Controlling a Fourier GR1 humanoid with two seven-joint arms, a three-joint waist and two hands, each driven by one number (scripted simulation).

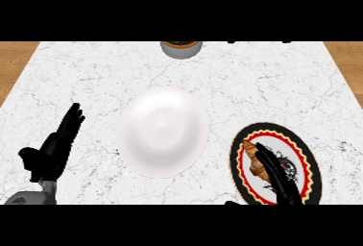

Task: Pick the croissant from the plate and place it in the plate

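Golden croissant [252, 162] lies under right hand [278, 178].

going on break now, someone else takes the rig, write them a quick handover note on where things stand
Left hand: open, resting at the left of the counter, fingers straight, holding nothing.
Right hand: over the patterned plate, fingers straight and lying across the croissant; not curled round it yet.
Croissant: on the patterned plate, at its left side.
White plate: mid-counter, nothing on it.
Done: right hand is at the croissant.
Left: grasp it, lift it, move it left, set it on the white plate.
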